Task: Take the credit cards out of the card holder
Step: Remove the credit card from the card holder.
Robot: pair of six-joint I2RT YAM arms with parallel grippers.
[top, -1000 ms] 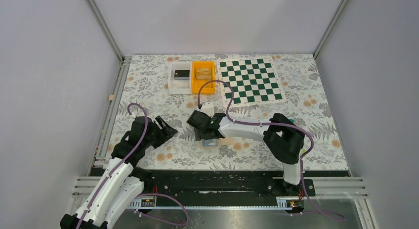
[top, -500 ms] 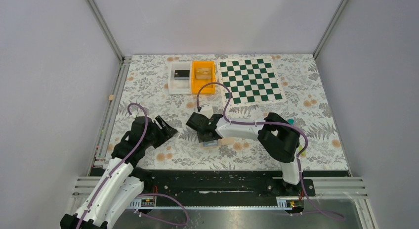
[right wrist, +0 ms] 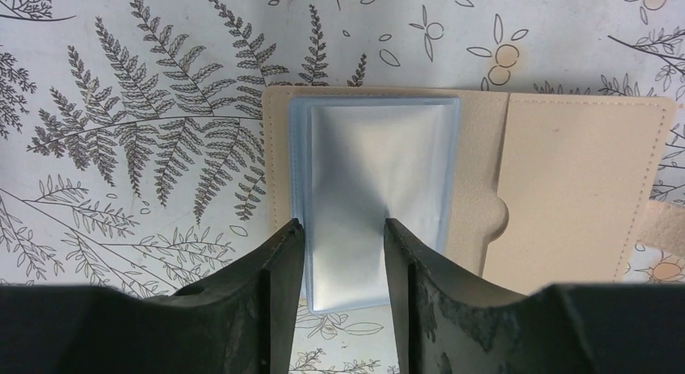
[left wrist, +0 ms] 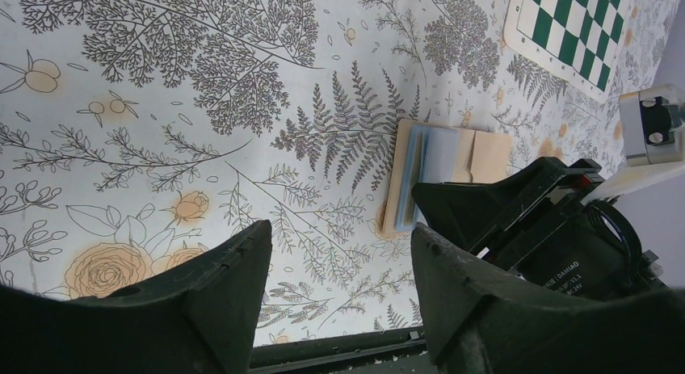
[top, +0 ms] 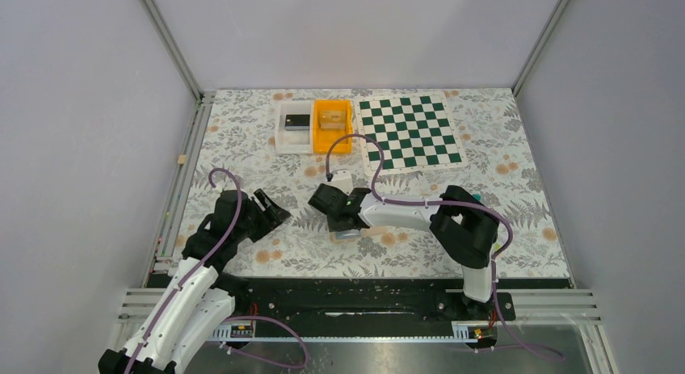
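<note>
At left, the left gripper [left wrist: 339, 257] is hanging above the floral table cover [top: 266, 160], its jaws standing wide and holding nothing, well apart from the work. Toward the centre, the card holder [right wrist: 476, 180] is lying open and flat on the cover. Its long axis is running across the right wrist view, with the light-blue plastic sleeves [right wrist: 371, 148] stacked on its left panel and the bare tan panel to the right. The right gripper [right wrist: 345, 245] is poised directly over those sleeves at their near edge, jaws roughly half apart and lined up to close along the holder's long axis. We are judging that nothing is clamped yet. We are reading the right arm as much the nearer one, so the pull falls to it. What the sleeves are holding we cannot tell.
</note>
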